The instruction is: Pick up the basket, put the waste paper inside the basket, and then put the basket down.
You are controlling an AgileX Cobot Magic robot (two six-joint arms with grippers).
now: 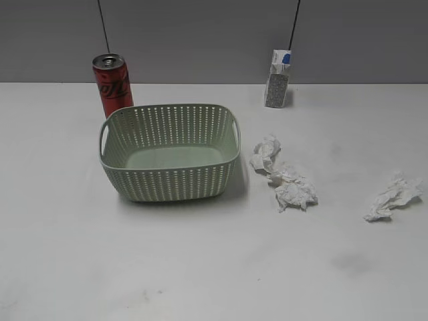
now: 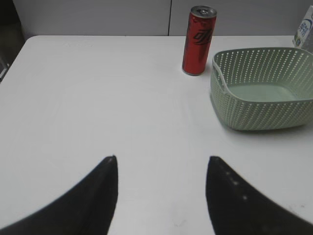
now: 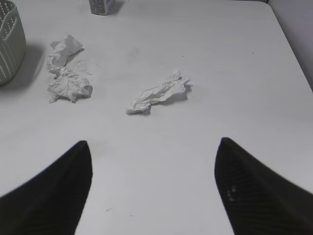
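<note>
The pale green perforated basket (image 1: 170, 179) stands empty on the white table, left of centre; it also shows in the left wrist view (image 2: 264, 110) and at the left edge of the right wrist view (image 3: 10, 44). Two crumpled white paper wads (image 1: 281, 175) lie just right of it, also in the right wrist view (image 3: 66, 73). A third wad (image 1: 393, 197) lies farther right, also in the right wrist view (image 3: 159, 93). My left gripper (image 2: 161, 159) is open and empty over bare table, well short of the basket. My right gripper (image 3: 154, 144) is open and empty, short of the third wad. Neither gripper shows in the exterior view.
A red soda can (image 1: 112, 85) stands behind the basket's left corner, also in the left wrist view (image 2: 199, 40). A small white-and-grey carton with a blue corner (image 1: 279, 79) stands at the back. The table's left edge shows in the left wrist view (image 2: 14, 54).
</note>
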